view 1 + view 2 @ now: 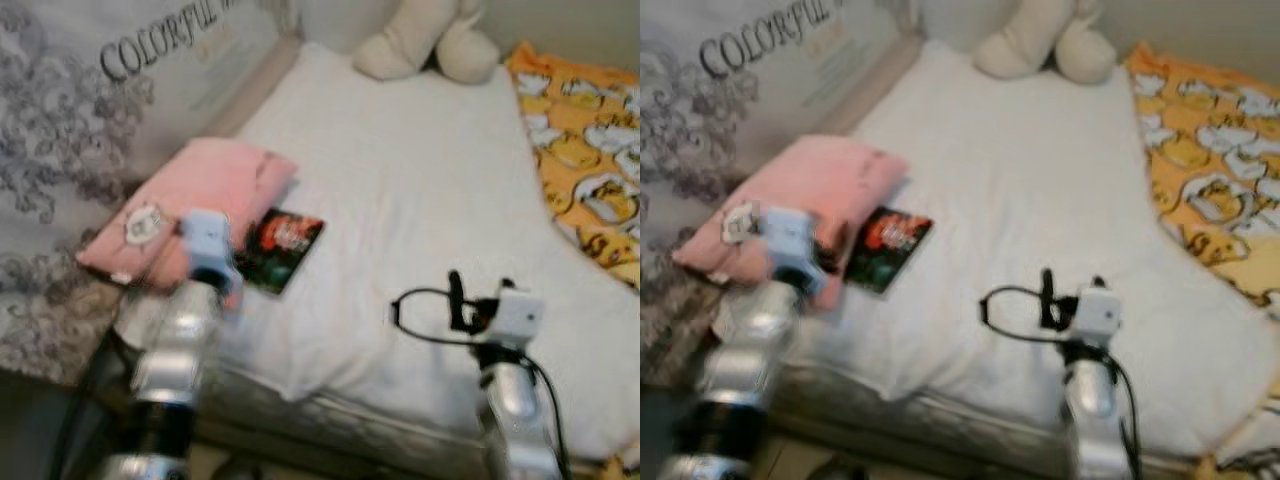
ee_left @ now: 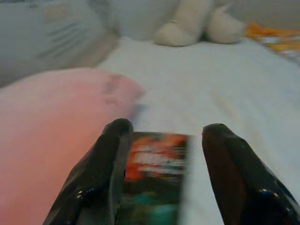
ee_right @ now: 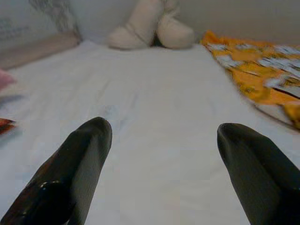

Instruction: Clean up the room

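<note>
L gripper spread wide, lined up on book; R gripper also wide, holding nothing.

L gripper hovers just short of the dark book w/ red cover art, its 2 fingers pointing level well above the bed, not touching yet. Book lies flat on the white bed sheet, its edge tight against the pink pillow. R gripper hangs over bare sheet, well apart from the book. Farther back: yellow patterned blanket on the robot's right, cream plush toy at the far end. Risks, as I judge them: flat thin book on soft bedding, so fingers may dig into sheet and pinch fabric instead, or nudge the book under the pillow; L finger could also snag the pillow.
</note>
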{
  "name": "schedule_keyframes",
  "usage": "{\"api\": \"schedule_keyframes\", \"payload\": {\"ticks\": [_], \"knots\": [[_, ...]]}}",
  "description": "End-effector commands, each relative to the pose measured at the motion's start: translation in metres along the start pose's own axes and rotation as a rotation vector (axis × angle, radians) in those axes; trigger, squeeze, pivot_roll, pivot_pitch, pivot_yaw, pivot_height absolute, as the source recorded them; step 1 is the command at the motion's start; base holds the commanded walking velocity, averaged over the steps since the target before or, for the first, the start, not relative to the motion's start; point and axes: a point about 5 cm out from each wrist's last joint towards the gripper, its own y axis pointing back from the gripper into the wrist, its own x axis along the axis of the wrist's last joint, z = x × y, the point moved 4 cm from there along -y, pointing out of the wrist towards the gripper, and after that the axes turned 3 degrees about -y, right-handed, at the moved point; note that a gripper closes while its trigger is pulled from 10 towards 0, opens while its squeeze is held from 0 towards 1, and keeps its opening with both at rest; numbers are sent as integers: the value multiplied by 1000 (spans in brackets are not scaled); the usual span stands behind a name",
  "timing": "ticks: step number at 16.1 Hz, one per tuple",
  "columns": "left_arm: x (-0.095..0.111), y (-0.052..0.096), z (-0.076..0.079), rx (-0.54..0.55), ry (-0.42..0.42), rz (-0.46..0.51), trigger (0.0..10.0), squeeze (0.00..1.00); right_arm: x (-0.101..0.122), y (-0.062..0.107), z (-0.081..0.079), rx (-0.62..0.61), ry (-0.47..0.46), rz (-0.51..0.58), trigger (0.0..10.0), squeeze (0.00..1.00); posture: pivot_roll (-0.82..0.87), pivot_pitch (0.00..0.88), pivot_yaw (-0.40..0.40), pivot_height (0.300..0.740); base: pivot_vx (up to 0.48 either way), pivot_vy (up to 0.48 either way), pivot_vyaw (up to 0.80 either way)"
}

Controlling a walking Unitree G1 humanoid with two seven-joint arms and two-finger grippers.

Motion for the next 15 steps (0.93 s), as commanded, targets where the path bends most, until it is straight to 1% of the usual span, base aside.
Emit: {"api": "schedule_keyframes", "payload": {"ticks": [1,2,3,4,5,8,9,10,11,12,13,14,15], "knots": [[-3,1,-4,-2,-31,5,10000,0,-2,-2,0,-14,-15,-27,10000,0,17,0,20,740,0,-480,-731],[-6,2,-3,-10,-39,1,10000,0,-6,-1,-1,-15,-25,-46,10000,0,17,0,20,740,0,-480,-731],[-7,1,-1,-26,-56,-6,10000,0,-11,2,-5,1,-35,-63,10000,0,15,0,23,740,0,-480,-725],[-8,-1,-1,-18,-76,-7,10000,0,-13,5,-7,12,-32,-68,10000,0,14,0,28,740,0,-259,-731],[-9,-3,-1,-14,-81,-15,10000,0,-14,6,-8,13,-31,-71,10000,0,13,0,29,740,0,0,-725],[-16,-8,-1,-23,-130,-45,10000,0,-21,12,-6,14,-16,-102,10000,0,8,0,35,740,0,0,-731],[-19,-9,-5,-11,-113,-58,10000,0,-19,12,-7,23,-7,-98,10000,0,6,0,34,740,0,0,-731],[-25,-9,-11,10,-70,-82,10000,0,-17,13,-3,18,-22,-91,10000,0,2,0,27,740,0,0,-731],[-26,-9,-10,14,-68,-83,10000,0,-16,13,0,13,-30,-89,10000,0,-1,0,24,740,0,0,-731],[-29,-6,-13,16,-38,-83,10000,1000,-15,14,3,5,-50,-89,10000,0,-4,0,21,740,0,0,-731],[-32,-4,-13,24,-55,-80,10000,1000,-14,15,11,-2,-46,-86,10000,1000,-12,0,25,740,0,0,-731],[-33,-4,-12,27,-59,-82,10000,1000,-13,14,12,-5,-44,-81,10000,1000,-14,0,26,740,0,0,-738],[-32,-6,-8,27,-61,-83,10000,1000,-9,12,15,-10,-40,-69,10000,1000,-22,0,28,740,0,0,-738]]}}
